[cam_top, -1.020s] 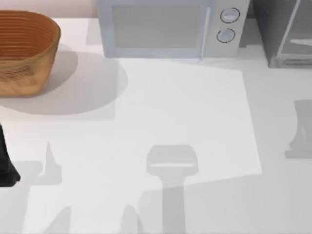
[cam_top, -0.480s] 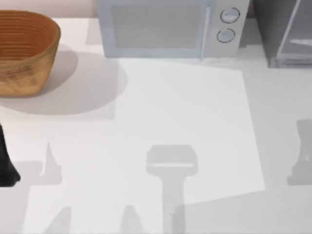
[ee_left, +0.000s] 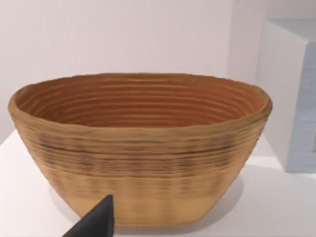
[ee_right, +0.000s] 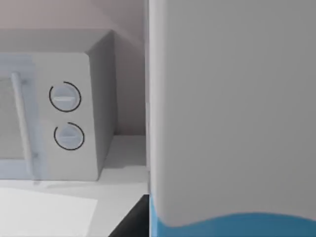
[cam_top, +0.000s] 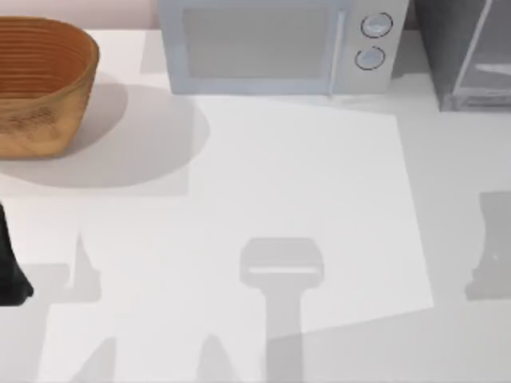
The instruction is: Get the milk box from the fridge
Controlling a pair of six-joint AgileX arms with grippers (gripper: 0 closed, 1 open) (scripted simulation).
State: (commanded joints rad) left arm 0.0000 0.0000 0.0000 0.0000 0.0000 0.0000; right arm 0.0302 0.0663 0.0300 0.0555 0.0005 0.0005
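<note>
our right end effector holds the milk box (ee_right: 232, 113) pressed close before it — carried clear of the fridge (cam_top: 463, 52), beside the microwave (ee_right: 54, 123); left end effector (ee_left: 94, 222) idles facing the basket (ee_left: 140, 148), grip unclear.

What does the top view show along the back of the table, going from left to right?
Wicker basket → white microwave, its two round knobs at its right end → dark grey fridge at the right edge. Left arm parked at the left edge.
</note>
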